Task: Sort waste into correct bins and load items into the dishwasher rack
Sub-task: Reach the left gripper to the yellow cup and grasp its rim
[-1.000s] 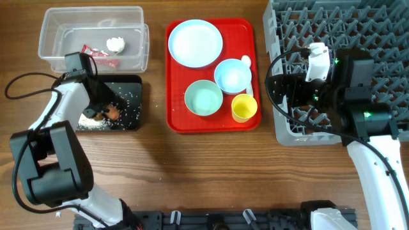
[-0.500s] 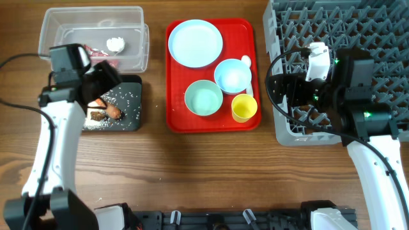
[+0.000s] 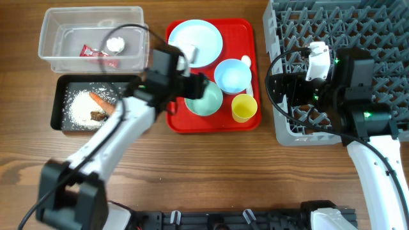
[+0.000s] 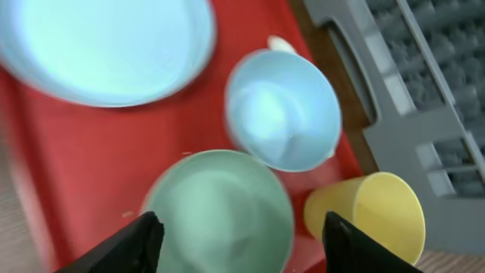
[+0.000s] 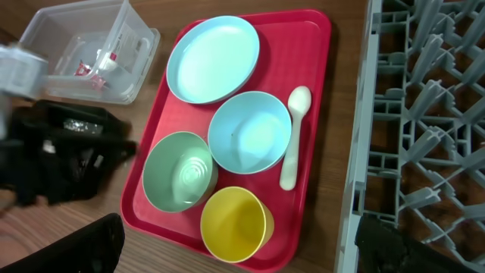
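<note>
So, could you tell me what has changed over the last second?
The left gripper swung right from the black tray to over the mint-green bowl, open and empty. The right gripper stayed open by the dishwasher rack; the dishes stayed put.

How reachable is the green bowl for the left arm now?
Probably yes: the left tool hangs open right over the green bowl, nothing between them. The blue bowl and cup crowd one side.
</note>
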You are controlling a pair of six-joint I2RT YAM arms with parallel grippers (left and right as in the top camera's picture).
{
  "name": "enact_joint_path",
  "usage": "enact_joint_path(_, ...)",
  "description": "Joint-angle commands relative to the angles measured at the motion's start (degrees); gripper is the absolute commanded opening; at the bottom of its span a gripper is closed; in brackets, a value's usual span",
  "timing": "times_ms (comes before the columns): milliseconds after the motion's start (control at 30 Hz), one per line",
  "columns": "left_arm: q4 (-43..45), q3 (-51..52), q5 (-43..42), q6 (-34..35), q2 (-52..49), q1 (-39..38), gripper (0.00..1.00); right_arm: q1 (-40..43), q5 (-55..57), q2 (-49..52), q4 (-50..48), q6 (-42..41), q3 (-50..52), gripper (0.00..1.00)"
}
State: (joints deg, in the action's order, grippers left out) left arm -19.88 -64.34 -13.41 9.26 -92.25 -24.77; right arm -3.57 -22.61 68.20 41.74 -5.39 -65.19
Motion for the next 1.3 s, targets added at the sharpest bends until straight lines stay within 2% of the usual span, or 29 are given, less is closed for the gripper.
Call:
enact_joint_path(0,3.8,-0.4,-0.5,-1.7,-5.5,-5.0,0.74,-0.3,0.8,0.3,0.3,-0.7,-1.4,1.0)
enact_joint_path(133,-1.0,-5.8,-0.5,-5.7,-9.6,-7.5,0.75,-0.3,0.8,0.3,0.3,-0.6,-1.4,1.0)
enact_joint_path(267,-6.7,-13.8,-2.4,-6.1,-12.7,-7.6,0.74,-0.3,0.8,0.3,0.3,-0.7,-1.4,1.0)
enact_joint_path(433,-8.7,-18.9,-5.3,-6.5,-15.4,-7.8,0.71,-0.3,0.8,0.3,0.3,-0.7,-1.4,1.0)
enact_joint_path(700,-11.4,-19.4,-6.3,-7.5,-18.3,-10.8,0.63,-0.3,0.8,0.3,0.3,-0.6,-1.4,1.0)
enact_joint_path(900,-13.4,-19.9,-4.6,-7.7,-18.3,-11.4,0.62,-0.3,0.8,0.3,0.4,-0.6,-1.4,1.0)
enact_joint_path(1067,-19.1,-20.2,-4.8,-12.1,-18.3,-11.4,0.62,-0.3,0.8,0.3,0.4,-0.6,-1.4,1.0)
enact_joint_path(1267,-19.6,-20.2,-4.8,-12.5,-18.3,-11.4,0.61,-0.3,0.8,0.3,0.4,-0.6,-1.4,1.0)
